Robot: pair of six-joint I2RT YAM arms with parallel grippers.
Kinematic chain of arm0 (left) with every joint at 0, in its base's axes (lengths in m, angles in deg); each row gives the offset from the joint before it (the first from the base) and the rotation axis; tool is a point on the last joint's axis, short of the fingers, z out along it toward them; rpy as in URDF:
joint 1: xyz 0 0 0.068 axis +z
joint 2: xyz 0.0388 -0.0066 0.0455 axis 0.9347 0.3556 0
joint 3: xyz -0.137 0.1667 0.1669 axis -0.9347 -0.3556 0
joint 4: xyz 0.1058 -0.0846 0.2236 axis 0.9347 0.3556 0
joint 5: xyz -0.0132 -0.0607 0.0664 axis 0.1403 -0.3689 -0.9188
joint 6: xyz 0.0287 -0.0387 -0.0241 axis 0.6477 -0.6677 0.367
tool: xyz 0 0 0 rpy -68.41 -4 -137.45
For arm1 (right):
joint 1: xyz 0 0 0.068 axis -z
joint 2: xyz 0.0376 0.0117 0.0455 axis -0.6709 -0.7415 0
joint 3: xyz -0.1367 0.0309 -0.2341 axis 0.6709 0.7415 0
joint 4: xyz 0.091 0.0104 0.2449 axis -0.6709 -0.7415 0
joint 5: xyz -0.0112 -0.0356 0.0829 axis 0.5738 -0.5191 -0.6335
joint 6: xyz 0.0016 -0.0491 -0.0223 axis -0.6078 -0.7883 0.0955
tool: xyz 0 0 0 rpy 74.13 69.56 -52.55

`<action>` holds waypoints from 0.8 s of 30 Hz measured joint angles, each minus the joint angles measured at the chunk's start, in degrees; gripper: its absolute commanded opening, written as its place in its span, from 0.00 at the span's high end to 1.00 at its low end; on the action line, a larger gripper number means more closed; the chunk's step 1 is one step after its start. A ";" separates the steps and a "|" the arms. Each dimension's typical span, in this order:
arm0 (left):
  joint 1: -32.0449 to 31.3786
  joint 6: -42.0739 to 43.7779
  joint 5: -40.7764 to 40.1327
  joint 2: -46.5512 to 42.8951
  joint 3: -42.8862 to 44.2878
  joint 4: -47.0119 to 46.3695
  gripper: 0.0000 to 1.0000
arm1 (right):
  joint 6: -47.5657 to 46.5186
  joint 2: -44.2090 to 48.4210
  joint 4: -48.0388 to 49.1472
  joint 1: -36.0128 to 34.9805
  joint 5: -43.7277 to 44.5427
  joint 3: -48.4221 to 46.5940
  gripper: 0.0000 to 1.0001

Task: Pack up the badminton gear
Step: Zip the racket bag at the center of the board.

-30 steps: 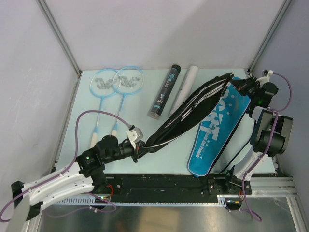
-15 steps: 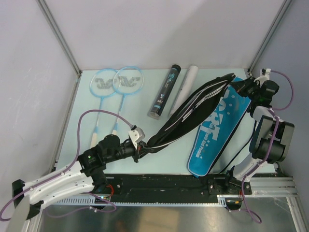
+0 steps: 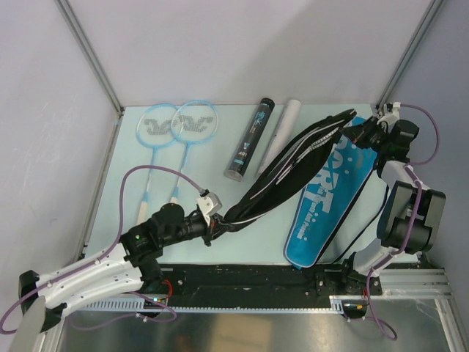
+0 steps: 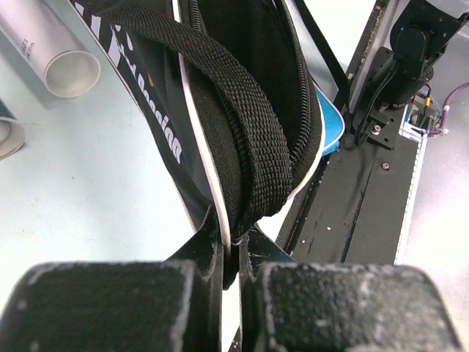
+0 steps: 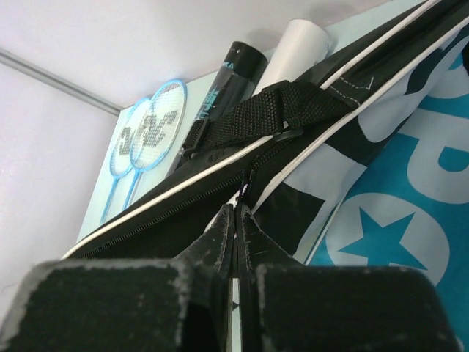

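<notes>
The black bag (image 3: 293, 165) stretches across the centre — the left gripper (image 3: 212, 226) clamps its 7 o'clock end, and the right gripper (image 3: 357, 134) pinches its zipper pull. The blue bag (image 3: 330, 198) lies beside it at 4 o'clock, with the rackets (image 3: 196, 125) at 11.

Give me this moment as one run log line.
left gripper: shut on black bag, narrow end | right gripper: shut on black bag's zipper pull | blue bag: flat on table | blue rackets: on table, unpacked
</notes>
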State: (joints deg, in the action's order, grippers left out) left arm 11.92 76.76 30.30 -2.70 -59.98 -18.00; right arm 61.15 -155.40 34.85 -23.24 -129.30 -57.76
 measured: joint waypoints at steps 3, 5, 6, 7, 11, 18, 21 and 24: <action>0.00 0.00 0.04 0.20 0.07 0.02 1.00 | -0.98 0.28 -1.95 -1.09 0.57 0.00 1.00; 0.00 0.00 0.04 0.22 0.07 0.11 1.00 | -1.86 0.72 -3.30 -1.77 1.31 0.00 1.00; 0.00 0.00 0.02 0.24 0.07 0.17 1.00 | -2.34 1.16 -4.24 -2.23 2.01 0.00 1.00; 0.00 0.00 0.02 0.24 0.07 0.22 1.00 | -3.08 1.84 -5.38 -2.80 2.38 0.07 1.00; -0.02 -0.02 0.09 0.24 0.07 0.46 1.00 | -5.62 6.71 -9.22 -5.73 5.05 1.84 1.00; -0.07 -0.04 0.07 0.48 0.07 0.57 1.00 | -6.75 15.85 -15.04 -9.40 10.60 5.68 1.00; -0.11 -0.02 0.02 0.87 0.09 0.66 1.00 | -6.21 19.37 -16.41 -11.72 13.49 8.79 1.00; -0.11 -0.07 -0.35 1.62 0.59 0.85 1.00 | -5.40 23.71 -17.88 -15.30 16.20 12.17 1.00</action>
State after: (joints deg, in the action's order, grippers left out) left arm 11.81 76.69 29.95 -1.09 -59.39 -17.15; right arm 55.75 -131.69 16.97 -38.54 -113.10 -45.59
